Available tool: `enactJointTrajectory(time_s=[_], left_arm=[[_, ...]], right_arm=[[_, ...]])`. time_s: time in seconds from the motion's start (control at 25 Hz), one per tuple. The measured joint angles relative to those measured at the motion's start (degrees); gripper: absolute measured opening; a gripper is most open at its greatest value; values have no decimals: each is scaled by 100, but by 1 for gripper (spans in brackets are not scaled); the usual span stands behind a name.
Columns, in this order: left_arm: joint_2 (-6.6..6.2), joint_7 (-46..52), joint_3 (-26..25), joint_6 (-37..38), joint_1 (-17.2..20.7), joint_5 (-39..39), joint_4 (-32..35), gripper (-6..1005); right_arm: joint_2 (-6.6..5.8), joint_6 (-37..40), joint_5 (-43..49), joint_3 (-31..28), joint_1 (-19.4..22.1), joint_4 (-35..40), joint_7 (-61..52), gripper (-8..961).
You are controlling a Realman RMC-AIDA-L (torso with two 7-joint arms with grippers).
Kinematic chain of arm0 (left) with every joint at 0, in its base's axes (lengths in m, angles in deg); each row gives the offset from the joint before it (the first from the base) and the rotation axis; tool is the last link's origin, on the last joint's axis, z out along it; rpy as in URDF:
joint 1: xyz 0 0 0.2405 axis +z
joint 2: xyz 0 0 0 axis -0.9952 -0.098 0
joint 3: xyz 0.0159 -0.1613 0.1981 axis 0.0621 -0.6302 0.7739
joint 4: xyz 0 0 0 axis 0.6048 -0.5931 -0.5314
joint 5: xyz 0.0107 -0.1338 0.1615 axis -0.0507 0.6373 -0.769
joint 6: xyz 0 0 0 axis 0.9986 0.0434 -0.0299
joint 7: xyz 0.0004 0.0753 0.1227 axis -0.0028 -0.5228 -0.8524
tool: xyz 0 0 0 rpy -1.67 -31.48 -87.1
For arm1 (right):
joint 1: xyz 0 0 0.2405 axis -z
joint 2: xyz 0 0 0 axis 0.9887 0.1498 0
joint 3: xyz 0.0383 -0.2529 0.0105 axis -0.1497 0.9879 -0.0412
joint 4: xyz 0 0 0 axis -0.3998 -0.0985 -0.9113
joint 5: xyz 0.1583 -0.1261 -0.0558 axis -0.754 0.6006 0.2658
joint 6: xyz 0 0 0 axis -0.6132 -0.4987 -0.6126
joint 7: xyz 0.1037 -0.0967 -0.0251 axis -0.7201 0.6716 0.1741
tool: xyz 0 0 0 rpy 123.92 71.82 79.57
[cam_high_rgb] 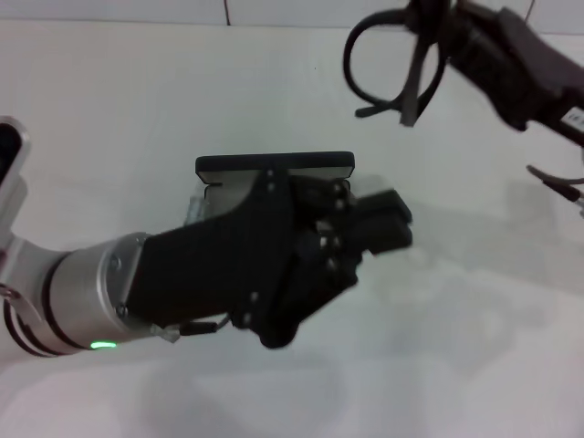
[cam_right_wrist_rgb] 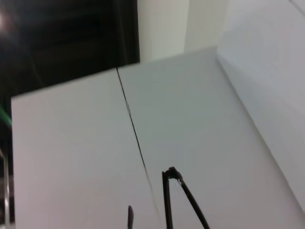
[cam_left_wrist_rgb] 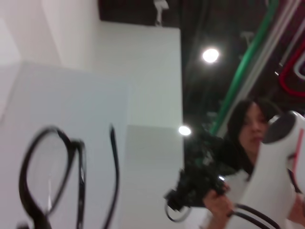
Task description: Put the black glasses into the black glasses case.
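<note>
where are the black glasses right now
In the head view the black glasses hang in the air at the far right, held by the right gripper, above and to the right of the black glasses case.

Bright, even light washes the white table [cam_high_rgb: 182, 91] nearly featureless, and only faint grey shadows smear across it to the right of the left gripper [cam_high_rgb: 388, 219], near the table's right edge. The black glasses [cam_high_rgb: 397, 68], up beyond that gripper, look soft and slightly blurred. From the left wrist, two round ceiling lamps [cam_left_wrist_rgb: 210, 55] flare with haloes against a dark ceiling, and the glasses are streaked with motion blur. The right wrist picture is hazy, pale walls bleeding into one another.
</note>
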Motion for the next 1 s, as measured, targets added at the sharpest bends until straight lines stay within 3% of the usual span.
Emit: enactJointTrajectory(time_s=[1.0], left_arm=[[19, 321, 6, -795, -165, 592, -56, 88]], right_arm=[[37, -690, 445, 503, -223, 70, 561, 77]])
